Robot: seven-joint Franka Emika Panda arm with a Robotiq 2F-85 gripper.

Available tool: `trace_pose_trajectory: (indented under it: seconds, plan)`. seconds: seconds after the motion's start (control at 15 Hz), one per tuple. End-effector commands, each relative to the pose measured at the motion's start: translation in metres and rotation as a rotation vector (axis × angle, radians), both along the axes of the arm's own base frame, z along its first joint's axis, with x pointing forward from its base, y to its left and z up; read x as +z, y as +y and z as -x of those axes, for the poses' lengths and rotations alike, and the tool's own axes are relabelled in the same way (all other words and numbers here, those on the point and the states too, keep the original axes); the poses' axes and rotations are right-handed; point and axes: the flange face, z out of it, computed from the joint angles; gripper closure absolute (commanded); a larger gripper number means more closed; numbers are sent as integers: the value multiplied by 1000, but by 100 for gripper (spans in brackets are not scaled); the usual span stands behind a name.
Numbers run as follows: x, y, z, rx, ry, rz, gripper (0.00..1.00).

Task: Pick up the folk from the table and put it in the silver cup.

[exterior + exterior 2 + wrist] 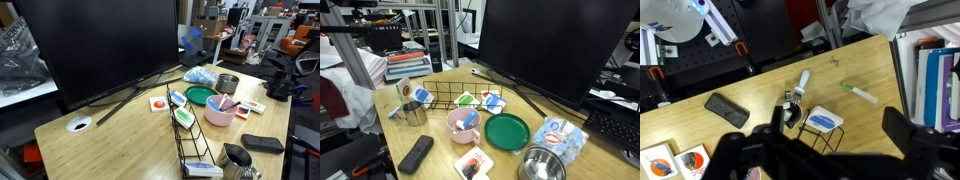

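Observation:
The fork (800, 85) has a white and blue handle and lies on the wood-grain table (870, 60). Its metal head sits right at the silver cup (790, 113); I cannot tell if they touch. The cup, a small silver shiny mug with a side handle, stands by the end of the black wire rack (820, 135). It also shows in both exterior views (237, 158) (414, 113), and the fork shows beside it (423, 96). My gripper (837, 115) hangs above the rack, right of the cup. Its dark fingers are wide open and empty.
A black case (725, 110) lies left of the cup. A small white and green book stands on edge on the table beyond the rack. A pink bowl (464, 124), green plate (507, 130), metal tin (540, 165) and large monitor (555, 50) share the table.

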Motion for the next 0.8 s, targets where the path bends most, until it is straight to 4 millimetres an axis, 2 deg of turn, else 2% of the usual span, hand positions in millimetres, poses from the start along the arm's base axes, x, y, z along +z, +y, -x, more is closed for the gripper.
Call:
trace_pose_trajectory:
  seconds: [0.0,0.13,0.33,0.4,0.47,0.73]
  plan:
    - [1,0,0,0,1,0,0]
    - [-10,3,3,-11,26,-15,0]
    - [-40,10,10,-14,87,-11,0]
    - [-31,9,7,4,72,2,0]
    - [-38,10,8,5,82,10,0]
    - [-35,11,8,6,74,8,0]
